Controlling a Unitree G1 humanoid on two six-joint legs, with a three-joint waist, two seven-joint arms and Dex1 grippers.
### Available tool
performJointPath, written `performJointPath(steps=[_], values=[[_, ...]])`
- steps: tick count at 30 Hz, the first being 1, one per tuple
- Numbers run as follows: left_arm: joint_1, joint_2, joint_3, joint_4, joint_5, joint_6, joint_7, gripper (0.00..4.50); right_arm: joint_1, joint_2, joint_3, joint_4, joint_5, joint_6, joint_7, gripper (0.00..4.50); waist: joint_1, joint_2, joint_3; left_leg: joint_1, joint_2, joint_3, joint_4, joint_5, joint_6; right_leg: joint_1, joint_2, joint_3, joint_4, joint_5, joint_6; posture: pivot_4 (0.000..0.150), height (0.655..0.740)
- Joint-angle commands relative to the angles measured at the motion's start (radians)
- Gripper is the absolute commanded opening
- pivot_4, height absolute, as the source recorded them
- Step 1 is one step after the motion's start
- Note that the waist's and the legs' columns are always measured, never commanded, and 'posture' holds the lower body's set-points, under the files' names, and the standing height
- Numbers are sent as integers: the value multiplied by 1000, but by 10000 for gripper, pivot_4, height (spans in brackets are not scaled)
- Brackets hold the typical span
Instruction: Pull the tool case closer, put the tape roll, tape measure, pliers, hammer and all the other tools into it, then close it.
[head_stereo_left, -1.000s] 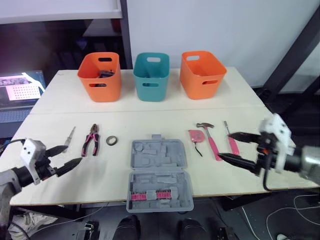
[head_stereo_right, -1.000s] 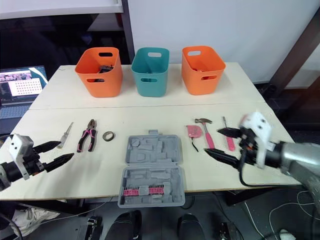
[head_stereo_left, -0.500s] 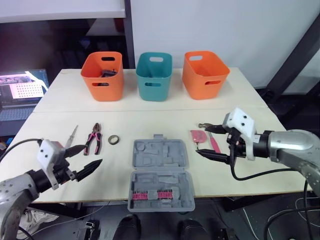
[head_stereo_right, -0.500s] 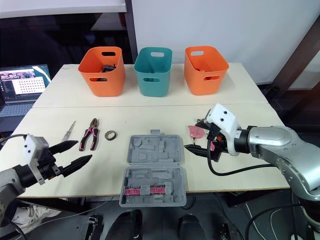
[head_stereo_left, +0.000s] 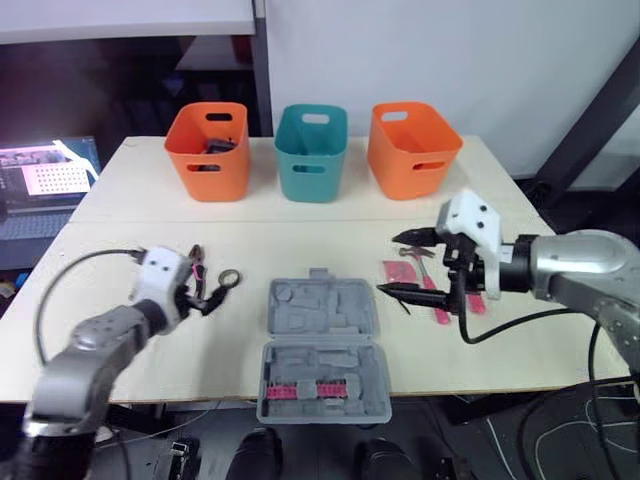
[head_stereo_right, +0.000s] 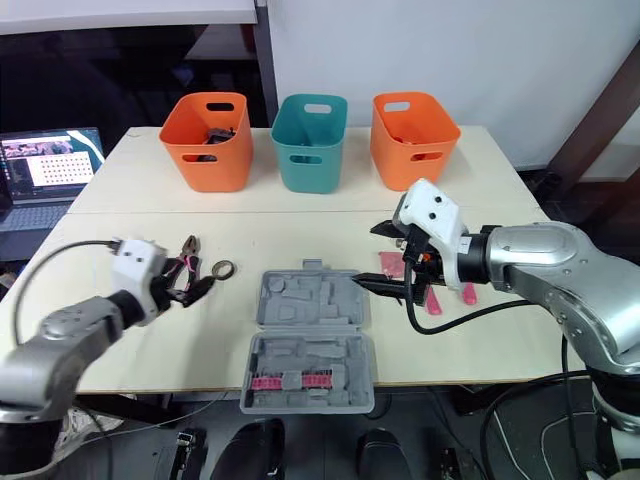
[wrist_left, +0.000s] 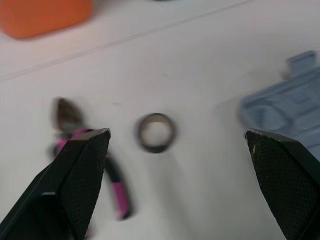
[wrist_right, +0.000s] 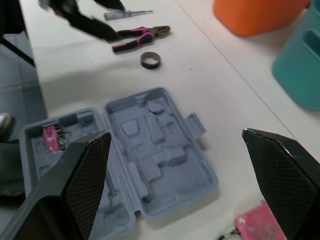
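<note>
The grey tool case (head_stereo_left: 322, 322) lies open and flat at the table's front middle. Left of it are the tape roll (head_stereo_left: 228, 279) and the pink-handled pliers (head_stereo_right: 182, 266). My left gripper (head_stereo_right: 193, 283) is open, low over the table beside the pliers, with the tape roll (wrist_left: 156, 132) straight ahead of it. Right of the case lie the pink tape measure (head_stereo_left: 395, 272), the hammer (head_stereo_left: 436, 303) and a pink-handled tool (head_stereo_left: 476, 301). My right gripper (head_stereo_left: 390, 263) is open above the case's right edge, in front of the tape measure. A screwdriver (wrist_right: 132, 13) lies left of the pliers.
Three bins stand in a row at the back: orange (head_stereo_left: 207, 150), teal (head_stereo_left: 311, 152), orange (head_stereo_left: 412, 148). A strip of pink bits (head_stereo_left: 305, 392) sits in the case's near half. A laptop (head_stereo_left: 45, 175) is off the table's left side.
My left gripper has swung in from the front left edge to the pliers and tape roll. My right gripper has moved left from the far right to the case's right edge.
</note>
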Motion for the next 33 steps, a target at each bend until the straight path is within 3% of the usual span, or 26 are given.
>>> performJointPath(steps=[1,4,7,14,30,33], values=[[-59,-39,-75,71,78,-4,59,45000,-35,0,-9,-9,-10,-11,1,44439,2,0,0,0,0,0,0,0,0,0,0,0,1,0,0,1500,7400],[-121,-93,-116,143,109,-12,85,36494,-45,0,-22,-10,-3,0,-7,45000,2,0,0,0,0,0,0,0,0,-1,1,0,1,0,0,1500,7400],[-169,-118,-148,220,155,-45,96,21433,-53,3,-32,-7,7,11,-12,45000,2,0,0,0,0,0,1,0,0,0,1,0,1,0,0,1500,7400],[-273,-164,-158,421,235,-130,125,21433,-70,7,-52,-4,18,33,-27,45000,2,-1,0,0,0,0,1,0,0,0,1,0,1,0,0,1500,7400],[-349,-198,-141,649,269,-213,113,21433,-57,-1,-72,-34,17,61,-64,45000,3,-1,0,0,0,-1,1,0,0,0,1,0,1,0,1,1500,7400],[-375,-213,-134,706,276,-245,122,12167,-54,-6,-73,-35,15,62,-66,45000,3,-1,0,0,0,-1,1,0,0,0,1,0,1,0,1,1500,7400]])
